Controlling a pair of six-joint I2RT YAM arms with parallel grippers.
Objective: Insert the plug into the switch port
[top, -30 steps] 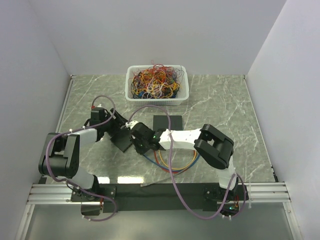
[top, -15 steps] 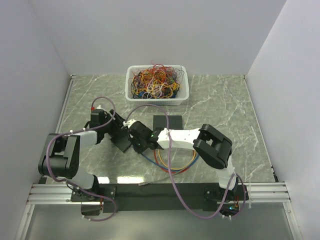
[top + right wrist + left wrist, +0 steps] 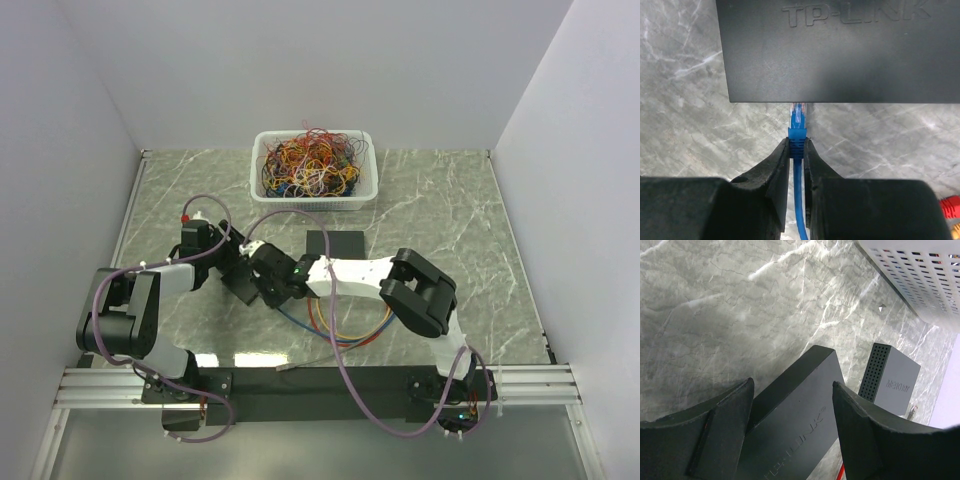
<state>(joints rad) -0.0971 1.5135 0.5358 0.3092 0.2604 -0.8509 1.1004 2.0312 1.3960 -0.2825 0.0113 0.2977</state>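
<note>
My right end effector (image 3: 796, 146) has slid left across the bench (image 3: 685, 100), pinching the blue plug (image 3: 798, 120), whose tip now meets the TP-LINK switch (image 3: 840, 50) edge at frame centre. My left end effector (image 3: 792, 385), narrowing slightly, straddles the switch without visibly clamping it. Insertion looks close.

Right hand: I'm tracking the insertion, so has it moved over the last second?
Yes. The right hand has shifted left, toward the black switch, judged against the white basket in the top view. It grips the blue plug.
</note>
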